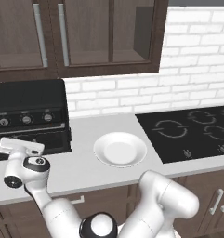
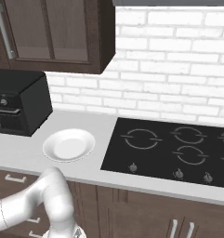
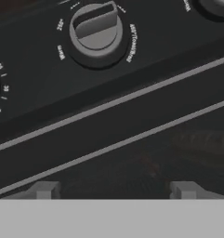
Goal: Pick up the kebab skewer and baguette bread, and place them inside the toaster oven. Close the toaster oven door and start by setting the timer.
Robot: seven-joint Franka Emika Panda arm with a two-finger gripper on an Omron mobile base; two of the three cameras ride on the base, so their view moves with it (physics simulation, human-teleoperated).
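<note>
Oven (image 1: 32,116) sits at the counter's (image 1: 85,172) left end in the left base view, door (image 1: 39,139) shut, 3 knobs above it; the gripper (image 1: 18,148) hovers right at its front. A bare plate (image 1: 120,148) lies mid-counter, so loading looks done and only the timer is left.

Right base view: the oven stands in the far-left corner, beside the plate and cooktop (image 2: 178,148).

Hand view: a knob (image 3: 95,30) sits above the wide-open, empty jaws, with faint food shapes behind the window (image 3: 178,148).

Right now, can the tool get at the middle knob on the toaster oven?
Probably yes. The tool is open, facing the toaster oven front, with the middle knob just ahead and nothing between them.
</note>
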